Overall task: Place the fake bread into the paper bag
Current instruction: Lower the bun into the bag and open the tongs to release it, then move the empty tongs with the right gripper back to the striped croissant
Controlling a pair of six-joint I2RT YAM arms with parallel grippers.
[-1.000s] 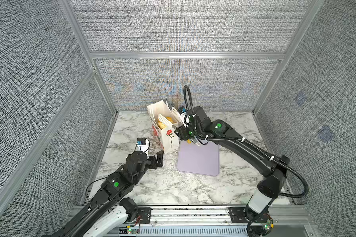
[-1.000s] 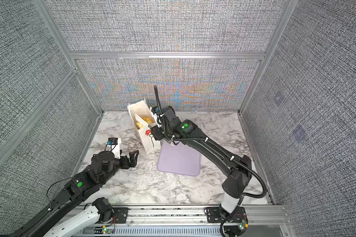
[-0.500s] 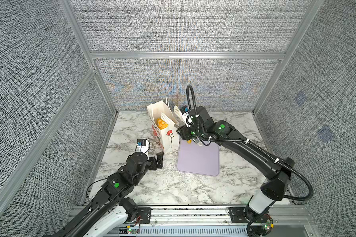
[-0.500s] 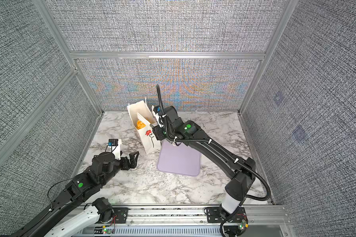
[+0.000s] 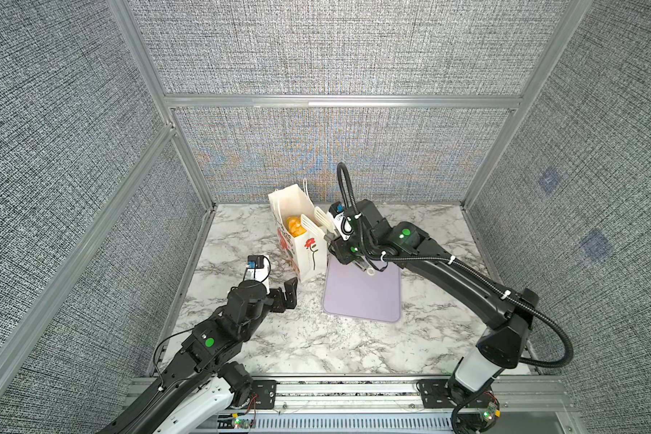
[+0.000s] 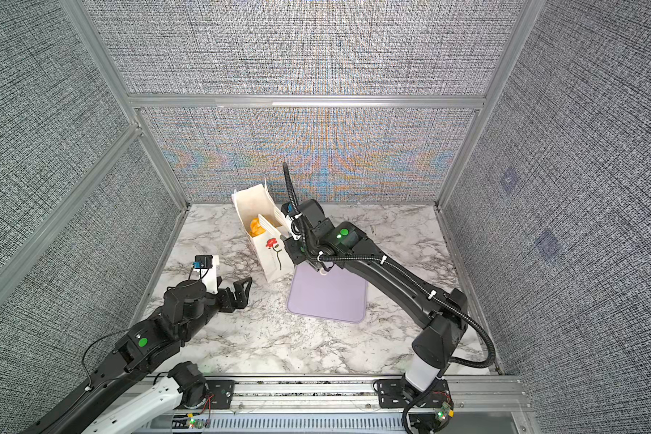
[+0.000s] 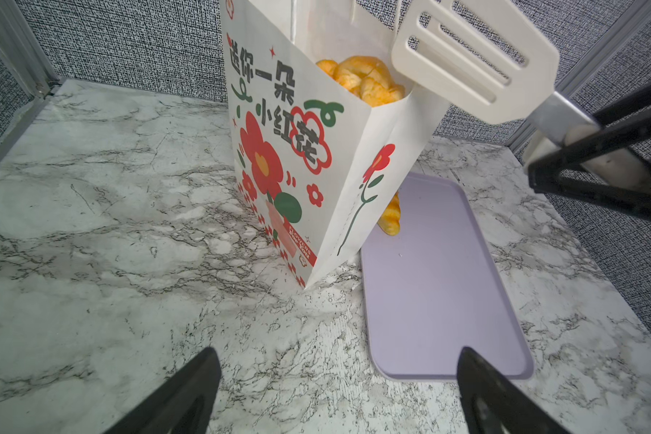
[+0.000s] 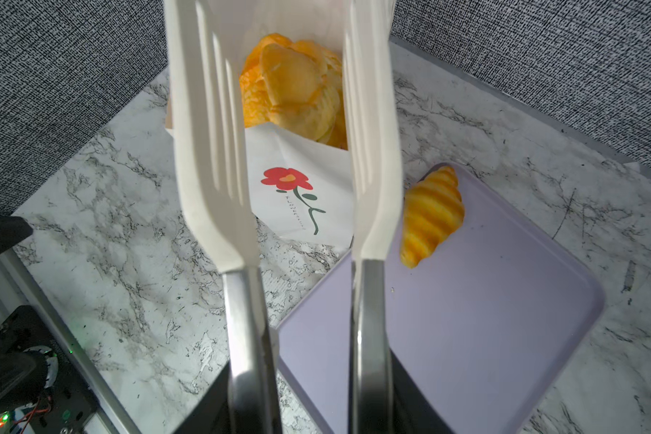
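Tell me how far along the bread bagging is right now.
Done: several pieces of fake bread sit piled in the paper bag. In hand: the right gripper holds the tongs, blades empty near the bag's mouth. Left: one croissant on the purple tray beside the bag. The left gripper is open and empty.

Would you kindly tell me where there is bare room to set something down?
Free: the near half of the purple tray and the marble table in front of it. Crowded: around the paper bag, beside the croissant, tongs and left gripper.
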